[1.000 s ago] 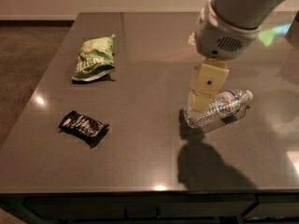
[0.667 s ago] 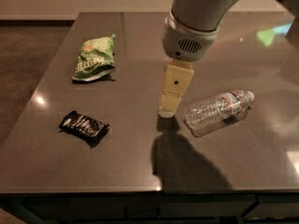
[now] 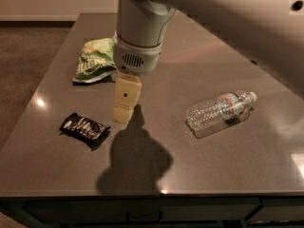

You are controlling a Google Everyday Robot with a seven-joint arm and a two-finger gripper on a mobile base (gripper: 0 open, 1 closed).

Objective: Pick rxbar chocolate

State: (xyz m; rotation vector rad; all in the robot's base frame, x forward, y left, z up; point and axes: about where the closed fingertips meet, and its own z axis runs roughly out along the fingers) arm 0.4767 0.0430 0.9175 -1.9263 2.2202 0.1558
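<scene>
The rxbar chocolate (image 3: 84, 128) is a small flat black wrapper with white lettering, lying on the dark grey table (image 3: 209, 170) near its front left. My gripper (image 3: 124, 112) hangs from the white arm above the table, just right of the bar and slightly behind it, apart from it. Its cream-coloured finger (image 3: 126, 98) points down toward the table top. Nothing shows held in it.
A green chip bag (image 3: 93, 61) lies at the back left, partly behind the arm's wrist. A clear plastic water bottle (image 3: 219, 110) lies on its side to the right. The table's front edge runs along the bottom, its left edge beside the bar.
My arm and gripper have moved left across the table, from beside the bottle to close beside the rxbar chocolate. The objects have not moved.
</scene>
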